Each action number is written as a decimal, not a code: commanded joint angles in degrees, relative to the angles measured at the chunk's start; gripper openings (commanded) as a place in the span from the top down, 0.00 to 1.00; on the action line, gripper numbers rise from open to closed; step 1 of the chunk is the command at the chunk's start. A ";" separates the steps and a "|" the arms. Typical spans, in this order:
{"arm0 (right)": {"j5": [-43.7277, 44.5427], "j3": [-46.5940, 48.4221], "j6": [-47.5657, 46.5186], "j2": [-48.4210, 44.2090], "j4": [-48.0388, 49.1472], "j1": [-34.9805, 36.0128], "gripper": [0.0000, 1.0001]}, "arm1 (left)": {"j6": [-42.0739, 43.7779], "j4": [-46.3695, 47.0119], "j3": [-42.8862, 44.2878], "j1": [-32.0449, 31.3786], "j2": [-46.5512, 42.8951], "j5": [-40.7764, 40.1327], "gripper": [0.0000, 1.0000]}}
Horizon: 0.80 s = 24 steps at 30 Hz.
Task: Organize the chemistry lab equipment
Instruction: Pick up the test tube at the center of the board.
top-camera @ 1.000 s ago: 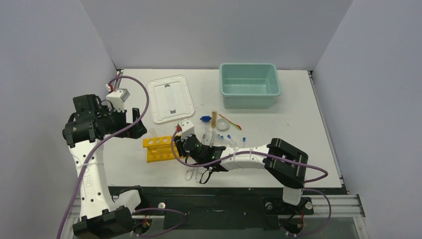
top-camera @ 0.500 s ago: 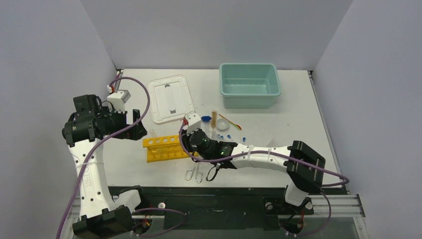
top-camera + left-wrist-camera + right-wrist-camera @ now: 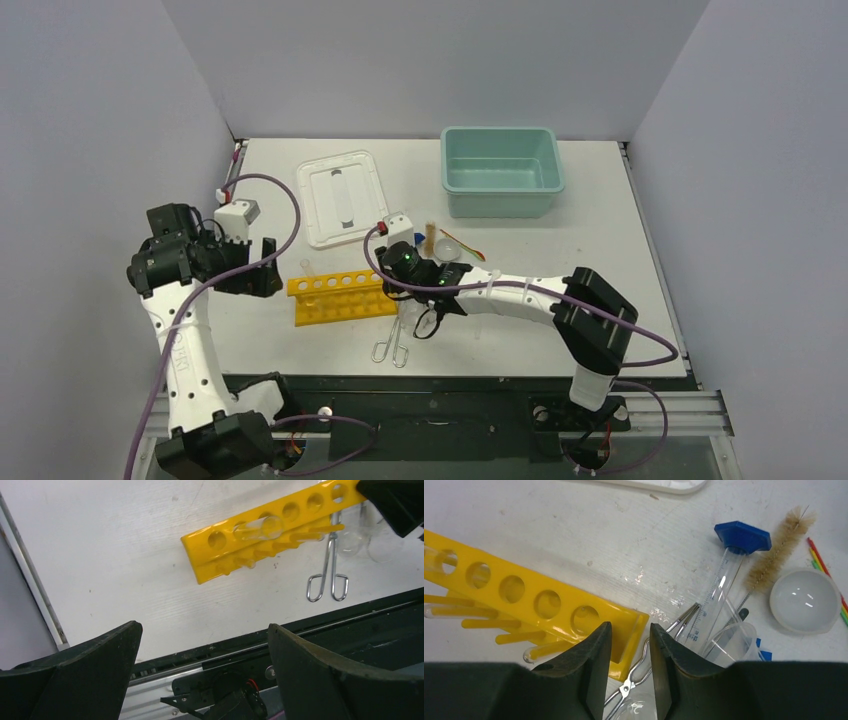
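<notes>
The yellow holed rack (image 3: 340,296) lies on the table with a clear glass tube (image 3: 255,528) in one hole. My right gripper (image 3: 630,626) hangs over the rack's right end (image 3: 624,630), jaws a narrow gap apart and holding nothing. The metal tongs (image 3: 684,620) lie under that gap, their loop handles (image 3: 392,345) toward the near edge. To the right lie a blue-based glass cylinder (image 3: 724,580), a beaker (image 3: 734,642), the tan brush (image 3: 779,547) and the round dish (image 3: 805,600). My left gripper (image 3: 203,626) hovers wide open and empty, left of the rack (image 3: 270,535).
The teal tub (image 3: 500,170) stands at the back right and the white lid (image 3: 342,198) lies at the back, left of it. Thin coloured sticks (image 3: 824,565) lie beside the dish. The table's dark near edge (image 3: 300,622) runs below the left gripper.
My right gripper has moved away from the near edge and a little right, from over the rack's right part to above its right end. The left gripper has dropped slightly.
</notes>
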 commanded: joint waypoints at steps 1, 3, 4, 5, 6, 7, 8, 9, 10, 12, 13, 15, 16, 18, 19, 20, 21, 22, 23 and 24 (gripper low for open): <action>-2.62 2.87 1.74 0.67 -1.93 0.00 0.71 | 8.46 0.00 -3.55 6.51 0.19 -1.76 0.03; -3.24 2.97 2.16 1.12 -2.00 0.02 0.72 | 12.11 0.07 -6.32 9.37 0.62 -1.69 0.03; -3.44 2.90 2.29 1.49 -1.98 0.04 0.72 | 13.84 0.46 -7.12 10.66 0.86 -2.19 0.03; -3.65 2.84 2.66 1.65 -2.03 0.04 0.72 | 14.61 1.70 -9.13 11.16 0.94 -2.46 0.03; -3.77 2.84 2.89 1.95 -1.99 0.04 0.72 | 15.74 2.55 -10.29 12.10 1.01 -2.93 0.03; -4.08 2.86 3.28 2.10 -1.99 0.05 0.72 | 16.14 4.52 -12.52 12.44 1.02 -3.14 0.03; -4.30 2.94 3.55 2.39 -1.87 0.05 0.73 | 16.65 5.54 -13.69 12.90 0.96 -3.47 0.03; -4.74 3.04 4.03 2.59 -1.84 0.09 0.74 | 16.72 7.67 -15.76 12.98 0.88 -3.54 0.03; -4.89 3.29 4.41 3.00 -1.82 0.11 0.74 | 16.82 8.61 -16.64 13.04 0.91 -3.09 0.03; -5.24 3.88 5.49 3.68 -1.82 0.48 0.74 | 16.87 10.86 -18.52 13.02 1.06 -1.55 0.03; -5.09 4.17 6.21 3.89 -2.03 0.88 0.74 | 16.74 12.36 -19.43 12.99 1.30 -1.00 0.03; -4.47 5.48 7.14 4.64 -2.18 1.63 0.75 | 16.52 14.32 -20.56 12.90 1.90 1.39 0.03; -3.97 5.80 7.79 5.16 -2.30 1.89 0.75 | 16.70 14.83 -20.88 12.89 2.12 1.97 0.03; -3.26 6.99 9.32 6.13 -2.84 2.62 0.75 | 17.04 16.54 -21.87 12.77 3.08 3.18 0.03; -3.05 7.61 9.87 6.72 -3.21 2.74 0.75 | 17.18 17.82 -22.53 12.46 3.80 3.07 0.03; -2.61 7.88 10.98 7.04 -3.25 2.98 0.75 | 17.18 18.52 -22.88 12.32 4.35 2.85 0.03; -2.33 8.41 11.48 7.65 -3.27 3.10 0.75 | 17.16 20.05 -23.49 12.21 5.44 2.26 0.03; -1.83 8.76 12.26 7.94 -3.19 3.25 0.75 | 17.08 21.40 -23.95 12.19 5.96 1.96 0.03; -1.68 9.51 12.56 8.62 -3.03 3.27 0.75 | 17.13 21.98 -24.15 12.12 7.05 1.58 0.03; -1.36 9.97 13.12 9.00 -2.99 3.25 0.75 | 17.27 23.16 -24.68 12.10 7.56 1.36 0.03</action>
